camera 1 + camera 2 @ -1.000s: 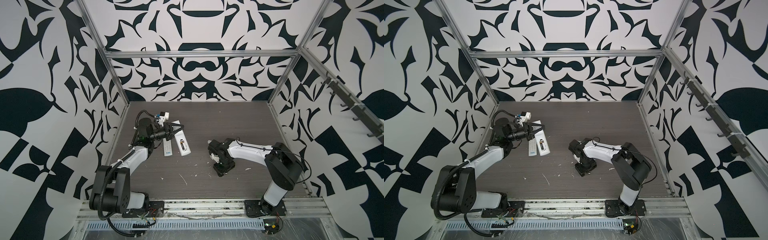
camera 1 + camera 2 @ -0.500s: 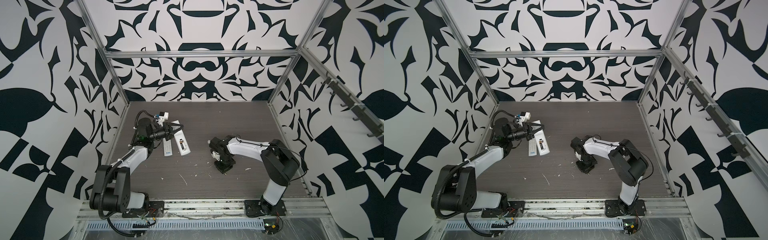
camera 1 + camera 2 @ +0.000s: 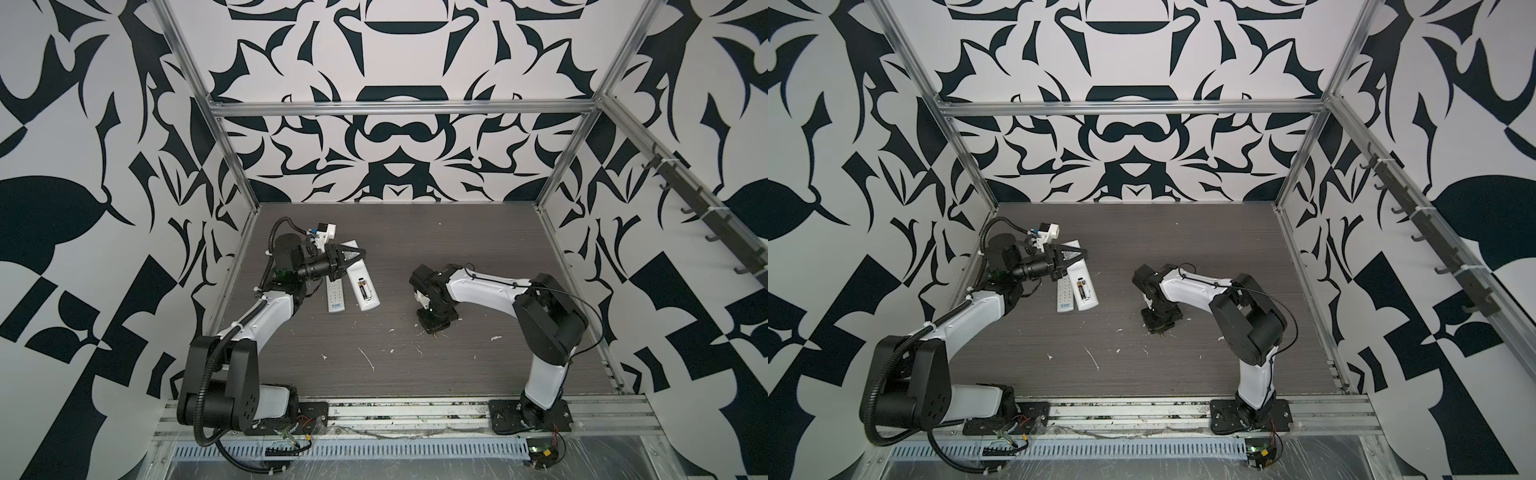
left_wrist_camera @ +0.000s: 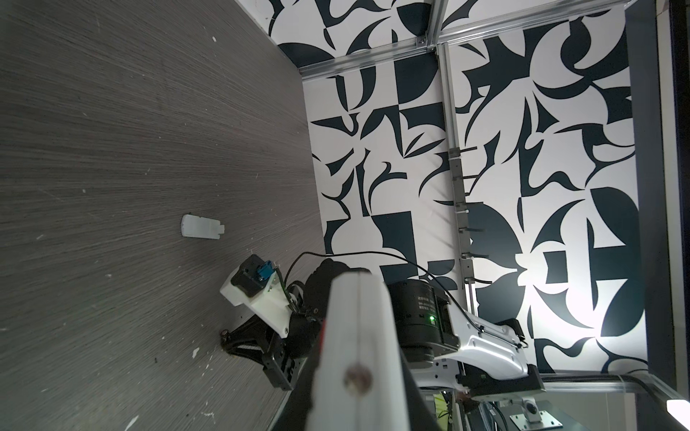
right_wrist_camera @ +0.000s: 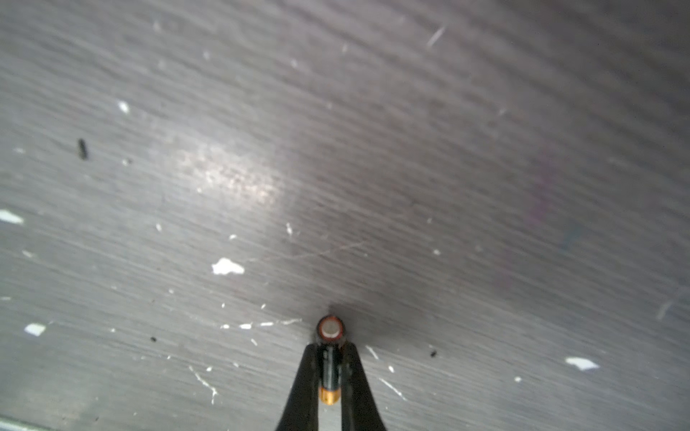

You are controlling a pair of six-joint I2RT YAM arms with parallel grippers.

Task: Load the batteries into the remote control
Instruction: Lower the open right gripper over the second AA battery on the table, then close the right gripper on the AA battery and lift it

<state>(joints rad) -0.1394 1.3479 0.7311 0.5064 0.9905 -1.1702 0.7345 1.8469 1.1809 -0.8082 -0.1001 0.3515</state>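
Two white remotes lie side by side at the left in both top views. The remote control (image 3: 365, 291) (image 3: 1087, 296) lies back up with its compartment open, and one battery (image 3: 362, 287) (image 3: 1082, 287) sits inside. My left gripper (image 3: 352, 254) (image 3: 1074, 253) is shut on that remote's far end, which shows edge-on as a white slab (image 4: 356, 336) in the left wrist view. Mid-table, my right gripper (image 3: 434, 328) (image 5: 330, 347) points down at the table, shut on another dark battery (image 5: 328, 373) with a coppery band. Its metal tip (image 5: 330, 329) sticks out past the fingertips.
The second remote (image 3: 336, 296) lies buttons up, next to the open one. A small white battery cover (image 4: 201, 226) lies on the dark table beyond the right arm. White scraps (image 3: 368, 358) dot the table's front half. Patterned walls enclose three sides.
My right gripper has closed on a battery at the table surface, and its arm has shifted slightly. The left arm and both remotes have not moved.
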